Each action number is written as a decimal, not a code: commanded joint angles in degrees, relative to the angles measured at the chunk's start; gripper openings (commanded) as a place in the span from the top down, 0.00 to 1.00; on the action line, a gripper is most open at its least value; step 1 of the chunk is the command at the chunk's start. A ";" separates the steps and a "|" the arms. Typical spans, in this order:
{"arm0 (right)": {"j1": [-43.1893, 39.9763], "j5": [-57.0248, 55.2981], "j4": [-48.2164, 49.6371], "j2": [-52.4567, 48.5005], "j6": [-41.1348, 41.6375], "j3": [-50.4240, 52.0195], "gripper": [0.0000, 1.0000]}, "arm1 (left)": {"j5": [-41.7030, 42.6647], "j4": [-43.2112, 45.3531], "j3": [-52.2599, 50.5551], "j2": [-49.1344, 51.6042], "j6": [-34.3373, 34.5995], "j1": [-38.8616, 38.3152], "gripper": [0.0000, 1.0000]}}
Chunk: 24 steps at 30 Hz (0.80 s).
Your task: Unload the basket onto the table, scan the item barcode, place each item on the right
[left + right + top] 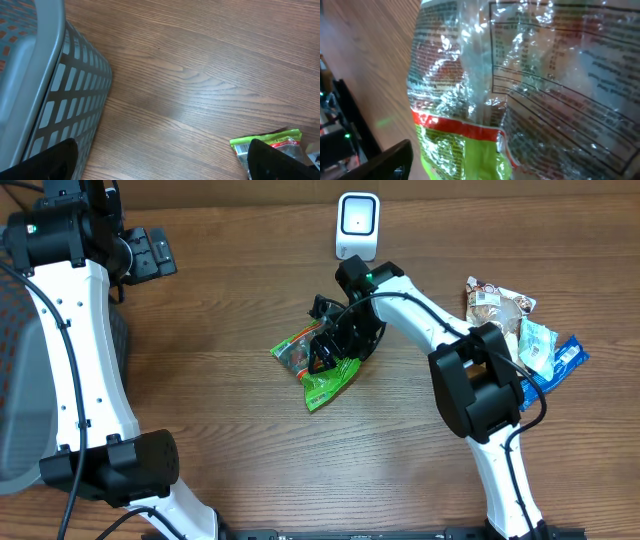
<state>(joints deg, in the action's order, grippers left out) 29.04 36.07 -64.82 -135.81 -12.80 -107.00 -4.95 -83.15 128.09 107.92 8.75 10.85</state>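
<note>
A green and clear snack packet (322, 365) lies flat on the wooden table, in front of the white scanner (357, 225). My right gripper (335, 340) is down over the packet's upper end. In the right wrist view the crinkled packet (520, 90) fills the frame; only one dark finger (390, 162) shows, close beside its green edge, and the other finger is hidden. My left gripper (162, 167) hangs open over bare table at the far left (150, 252). Its right finger partly covers the packet (265, 140), whose barcode (242, 148) shows at the corner.
A grey slatted basket (50, 90) stands at the table's left edge (20, 380). Several other snack packets (525, 330) are heaped at the right, beside the right arm.
</note>
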 commanded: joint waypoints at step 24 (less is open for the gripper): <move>-1.18 -5.86 6.43 -0.68 2.64 6.14 0.96 | 0.11 0.02 0.31 0.57 -1.07 -0.42 0.00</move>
<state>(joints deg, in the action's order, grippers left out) 29.50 32.56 -57.06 -134.61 -10.74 -101.82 -4.95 -83.15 128.09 107.92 8.75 10.87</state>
